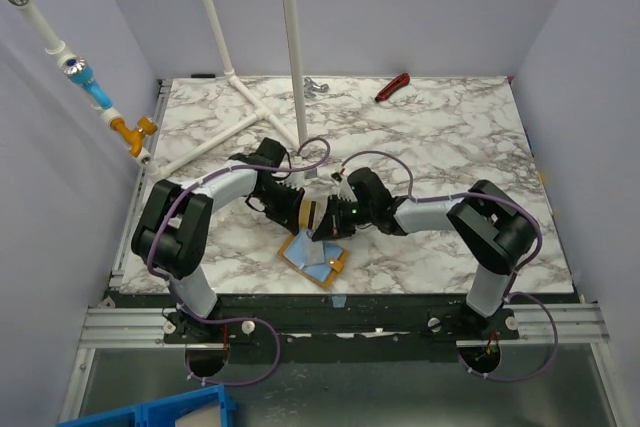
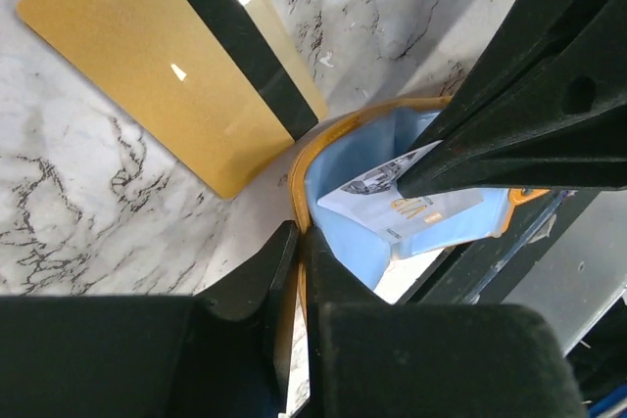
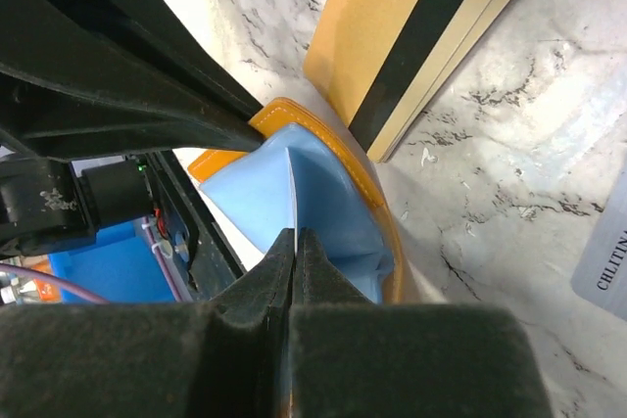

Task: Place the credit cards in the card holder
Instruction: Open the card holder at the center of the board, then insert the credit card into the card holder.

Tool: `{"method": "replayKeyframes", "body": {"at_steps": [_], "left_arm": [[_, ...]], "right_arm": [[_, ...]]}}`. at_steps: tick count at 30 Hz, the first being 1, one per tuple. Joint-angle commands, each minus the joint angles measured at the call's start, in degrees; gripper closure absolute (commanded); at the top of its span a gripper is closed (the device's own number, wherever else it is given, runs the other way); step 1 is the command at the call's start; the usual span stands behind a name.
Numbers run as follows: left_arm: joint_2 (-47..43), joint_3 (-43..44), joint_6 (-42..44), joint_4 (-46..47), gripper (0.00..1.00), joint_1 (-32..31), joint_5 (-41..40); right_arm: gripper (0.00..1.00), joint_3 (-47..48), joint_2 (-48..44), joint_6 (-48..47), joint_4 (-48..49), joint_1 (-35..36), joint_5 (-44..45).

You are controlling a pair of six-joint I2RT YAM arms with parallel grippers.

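Near the worktop's (image 1: 450, 137) 6 o'clock edge, the card holder (image 2: 338, 159) is pinched by the left tool (image 2: 294, 242) and a white card by the right tool (image 3: 294, 242). The gold card (image 2: 147, 75) is laid flat at its 11 o'clock.

Both claws crowd the card holder (image 1: 318, 257) mouth, gold card (image 2: 167, 66) just beside, red-handled tool on the far tabletop (image 1: 450, 137)

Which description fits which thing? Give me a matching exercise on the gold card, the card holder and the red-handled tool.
1. gold card
2. card holder
3. red-handled tool

A. at the far edge of the table
B. blue lining, orange rim
C. lying flat, dark stripe up

Pairs: 1-C; 2-B; 3-A
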Motion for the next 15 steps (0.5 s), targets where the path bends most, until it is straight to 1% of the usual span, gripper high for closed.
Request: {"method": "replayKeyframes", "body": {"at_steps": [1,5,7,9,13,15], "left_arm": [[-1.11,-0.76,-1.02,-1.31,0.89,2.41,5.91],[-1.62,-0.75,-1.2,-1.19,0.86,6.09,11.8],[-2.08,-0.61,0.58,-1.58,0.81,7.48,15.63],[-2.35,0.87,5.1,-3.41,0.75,7.88,18.27],[-2.82,4.82,13.7,-7.77,0.7,7.81,20.13],[-3.7,6.04,17.44,-9.38,0.68,6.56,19.29]], "right_arm": [[0.99,-1.02,0.36,-1.69,-2.05,0.55,-0.24],[0.99,-0.4,-0.19,-5.17,-8.27,2.3,2.03],[0.99,-0.32,-0.21,-5.94,-9.98,3.23,3.39],[0.99,-0.72,-0.04,-5.98,-10.62,3.61,3.92],[0.99,-1.67,0.1,-6.52,-10.62,3.78,3.96],[0.99,-1.29,0.12,-7.2,-11.14,3.78,4.19]]}}
